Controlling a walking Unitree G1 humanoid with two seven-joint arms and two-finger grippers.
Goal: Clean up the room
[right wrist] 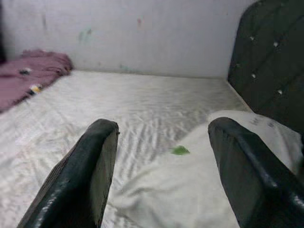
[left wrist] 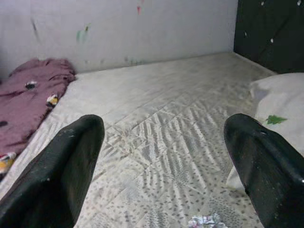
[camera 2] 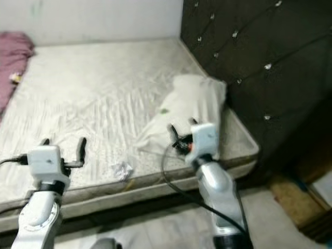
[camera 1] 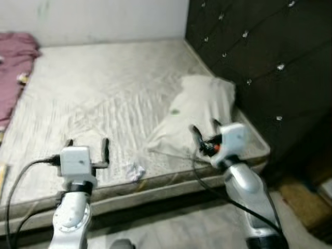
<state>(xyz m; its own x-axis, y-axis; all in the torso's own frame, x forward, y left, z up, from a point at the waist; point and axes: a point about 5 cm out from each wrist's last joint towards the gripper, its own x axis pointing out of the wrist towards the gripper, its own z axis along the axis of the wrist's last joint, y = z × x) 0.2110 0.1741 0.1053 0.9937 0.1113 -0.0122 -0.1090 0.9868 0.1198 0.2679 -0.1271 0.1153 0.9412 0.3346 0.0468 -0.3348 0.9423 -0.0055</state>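
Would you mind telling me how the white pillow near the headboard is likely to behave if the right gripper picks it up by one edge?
The pillow lies slumped and creased on the mattress, so it will probably sag and fold rather than stay stiff. It looks thinly filled, so likely light for its size. The open right gripper would probably pinch mostly loose cover fabric.

white pillow (camera 1: 199, 111) lies slumped near the dark headboard end of the bed, small green mark on it. crumpled scrap of paper (camera 1: 136, 171) sits near the mattress front edge. pink blanket (camera 1: 13, 62) bunched at the far corner.
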